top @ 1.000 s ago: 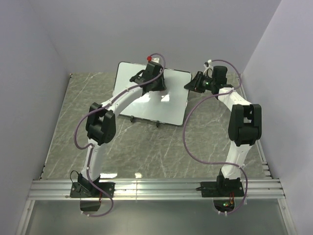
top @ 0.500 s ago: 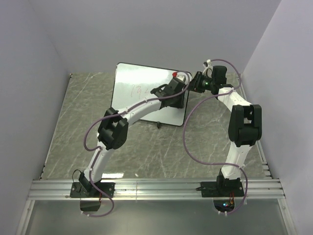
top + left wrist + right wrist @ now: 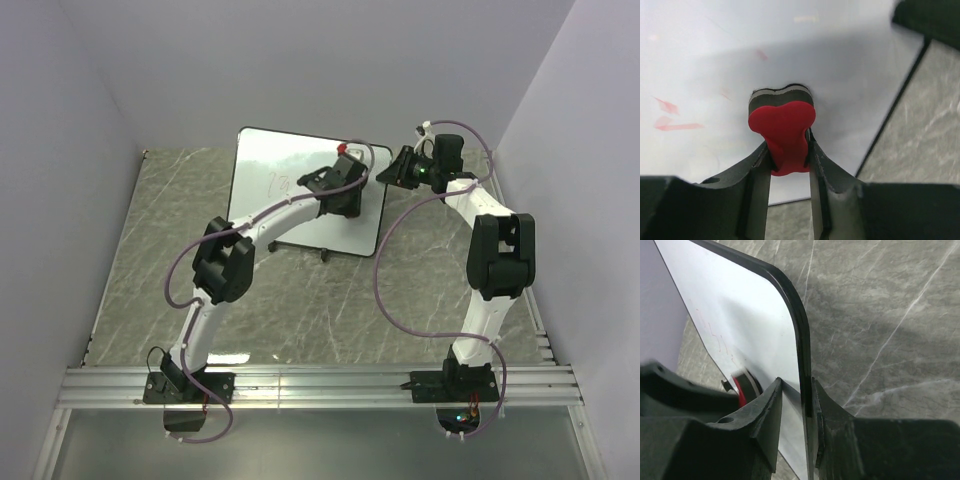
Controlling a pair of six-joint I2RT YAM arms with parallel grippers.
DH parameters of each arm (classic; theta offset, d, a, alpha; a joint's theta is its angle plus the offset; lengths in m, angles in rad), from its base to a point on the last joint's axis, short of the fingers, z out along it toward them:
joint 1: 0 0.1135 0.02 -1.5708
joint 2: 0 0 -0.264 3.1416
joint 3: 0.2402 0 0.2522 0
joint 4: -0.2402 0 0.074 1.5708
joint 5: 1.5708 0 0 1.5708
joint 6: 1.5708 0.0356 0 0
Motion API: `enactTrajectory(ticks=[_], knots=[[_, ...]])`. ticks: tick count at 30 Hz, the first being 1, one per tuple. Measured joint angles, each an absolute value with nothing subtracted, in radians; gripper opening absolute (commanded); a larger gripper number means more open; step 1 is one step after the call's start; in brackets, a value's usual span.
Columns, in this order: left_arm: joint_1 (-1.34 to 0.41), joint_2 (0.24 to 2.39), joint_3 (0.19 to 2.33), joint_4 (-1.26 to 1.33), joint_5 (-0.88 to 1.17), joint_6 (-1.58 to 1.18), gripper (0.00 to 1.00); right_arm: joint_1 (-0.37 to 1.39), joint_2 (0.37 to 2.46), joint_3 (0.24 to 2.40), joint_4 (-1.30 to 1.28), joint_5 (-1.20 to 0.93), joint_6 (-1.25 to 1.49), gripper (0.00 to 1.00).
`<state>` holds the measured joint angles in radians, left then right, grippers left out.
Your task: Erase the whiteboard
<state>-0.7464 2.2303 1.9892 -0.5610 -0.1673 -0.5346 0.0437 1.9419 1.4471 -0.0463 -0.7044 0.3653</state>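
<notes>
The whiteboard stands tilted at the back of the table, with faint reddish writing on its left half. My left gripper is shut on a small red eraser and presses it against the board's lower right area. In the left wrist view the eraser sits between the fingers of the left gripper, felt side on the whiteboard, with red smears to the left. My right gripper is shut on the whiteboard's black right edge; the eraser shows beyond it.
Grey marble tabletop surrounds the board. Plain walls close in on the left, back and right. The board's small black feet rest on the table. Cables loop off both arms.
The left gripper swept the eraser from the board's top middle to its right edge, then came back slightly left. The writing on the left half is now uncovered. The right gripper kept hold.
</notes>
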Motion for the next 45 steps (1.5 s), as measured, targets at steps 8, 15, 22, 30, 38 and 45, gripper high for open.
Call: enactTrajectory(ticks=[8,15,22,30,38,45], knots=[[-0.668,2.277,2.156,-0.562,-0.277,-0.502,0.00,0.057,1.934,1.448,-0.075,-0.674,0.363,0.00],[-0.670,2.246,2.068,-0.472,-0.290,-0.501,0.00,0.061,1.934,1.462,-0.134,-0.647,0.371,0.00],[-0.666,2.189,1.961,-0.383,-0.307,-0.501,0.00,0.072,1.934,1.498,-0.183,-0.643,0.345,0.00],[-0.535,2.100,1.810,-0.340,-0.265,-0.513,0.00,0.075,1.934,1.500,-0.185,-0.637,0.348,0.00],[-0.524,2.065,1.729,-0.282,-0.292,-0.501,0.00,0.076,1.934,1.509,-0.210,-0.632,0.350,0.00],[-0.617,2.050,1.699,-0.310,-0.282,-0.522,0.00,0.076,1.934,1.513,-0.229,-0.629,0.325,0.00]])
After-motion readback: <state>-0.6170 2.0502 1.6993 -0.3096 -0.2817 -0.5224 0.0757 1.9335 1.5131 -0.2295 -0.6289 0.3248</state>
